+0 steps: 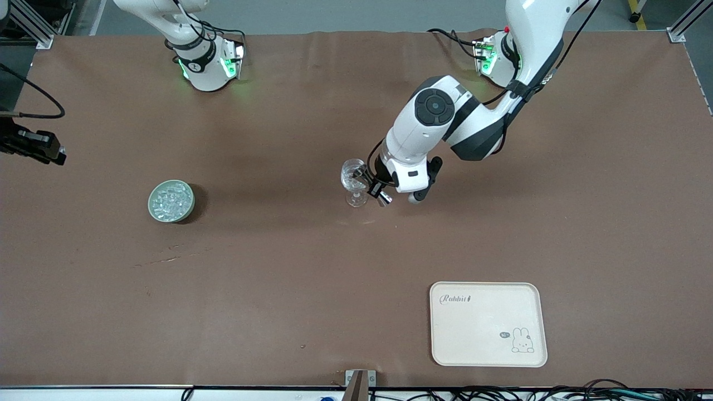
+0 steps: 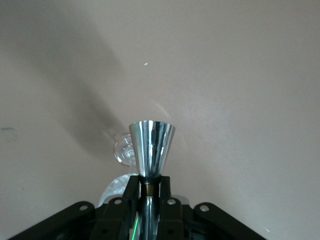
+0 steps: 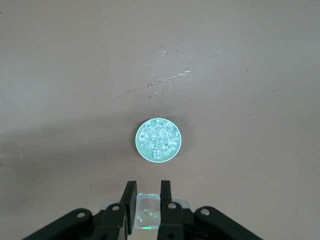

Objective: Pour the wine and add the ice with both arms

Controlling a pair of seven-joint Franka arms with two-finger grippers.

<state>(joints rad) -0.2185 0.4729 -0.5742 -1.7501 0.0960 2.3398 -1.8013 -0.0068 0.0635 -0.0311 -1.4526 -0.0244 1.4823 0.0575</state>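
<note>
Logged tray (image 1: 487,324) nearest the front camera, toward the left arm's end, well apart from both sets of jaws. Found dish (image 1: 150,204) next, toward the right arm's end, heaped with ice (image 3: 159,140). Placed it on the table ahead of and below the right gripper (image 3: 148,186). Saw right jaws pinching one clear cube (image 3: 147,211), up in the air and apart from the dish. Found left gripper (image 1: 379,192) low over the middle of the table. Saw its jaws pressed onto the narrow stem of a chrome cone (image 2: 151,147), wide end pointing away from the jaws. Noted glass (image 1: 353,184) upright, just beside those jaws, on the side toward the right arm's end. Could not tell what lay in the glass.
</note>
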